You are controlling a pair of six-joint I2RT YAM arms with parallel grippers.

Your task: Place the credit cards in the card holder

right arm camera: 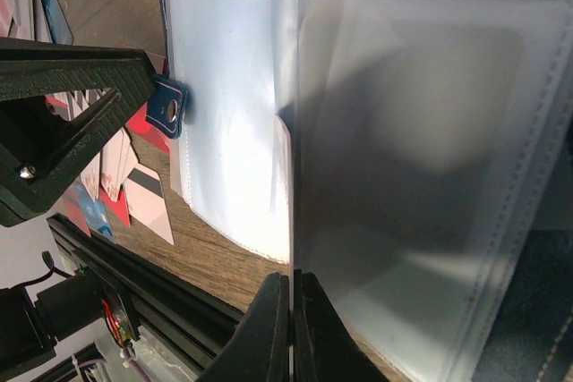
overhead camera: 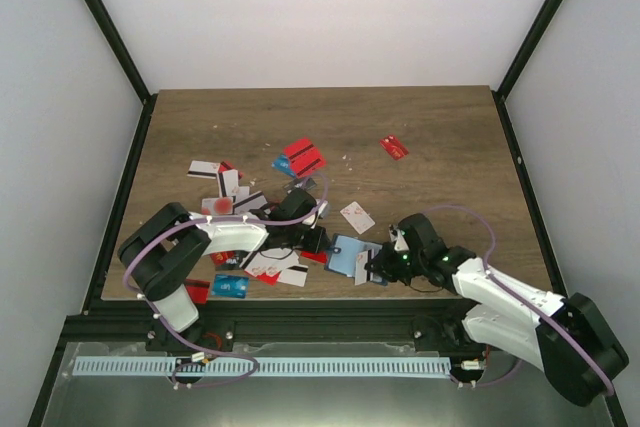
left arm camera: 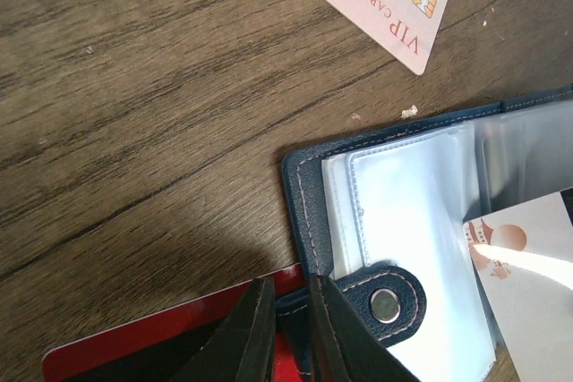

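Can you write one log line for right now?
card holder: open; left jaws: slightly open at its edge; right jaws: pinch clear sleeve; cards: scattered

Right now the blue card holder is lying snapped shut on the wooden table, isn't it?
Not quite. The card holder lies on the wooden table, but it is open, not snapped shut. The left wrist view shows its clear sleeves and the undone snap tab.

The top camera looks steeply down from behind, far from the card holder (overhead camera: 349,256). The left wrist camera sits close above its tab corner; the right wrist camera looks closely along its clear sleeves (right arm camera: 403,149). Both wrist views share the snap tab (left arm camera: 387,298) (right arm camera: 170,107).
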